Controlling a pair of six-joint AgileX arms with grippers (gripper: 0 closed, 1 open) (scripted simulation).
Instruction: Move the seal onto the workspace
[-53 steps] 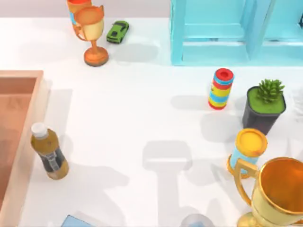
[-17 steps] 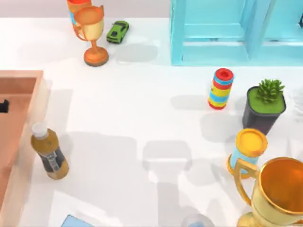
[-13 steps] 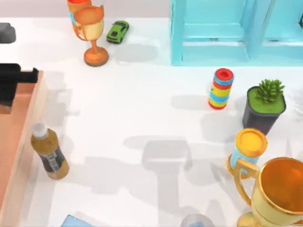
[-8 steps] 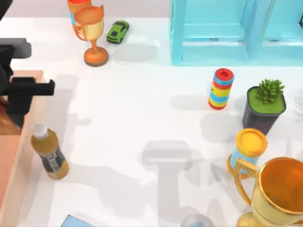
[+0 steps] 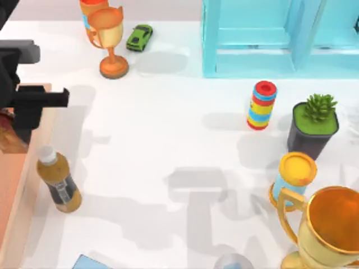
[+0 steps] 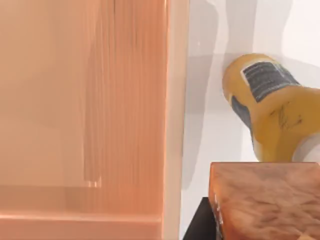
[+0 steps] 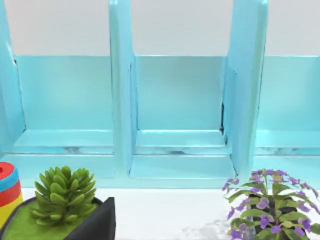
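Note:
My left gripper (image 5: 20,115) hangs over the right rim of the wooden tray (image 5: 12,190) at the table's left side, shut on the seal (image 5: 9,137). The seal is an orange-tan block that peeks out below the black fingers. In the left wrist view the seal (image 6: 270,200) is held close up, above the strip of white workspace (image 6: 210,135) between the tray rim (image 6: 172,100) and the amber bottle (image 6: 272,115). The white workspace (image 5: 168,140) spreads to the right of the tray. My right arm's wrist camera faces the blue shelf (image 7: 180,115).
The amber bottle (image 5: 59,182) stands just right of the tray. A bronze cup (image 5: 110,42) and a green toy car (image 5: 139,37) are at the back left. The blue shelf (image 5: 263,36), ring stack (image 5: 262,105), potted succulent (image 5: 314,126), yellow-lidded can (image 5: 294,176) and gold trophy (image 5: 331,227) crowd the right.
My left arm has come in from the left edge and moved right over the tray's rim, carrying the seal. Nothing else has moved.

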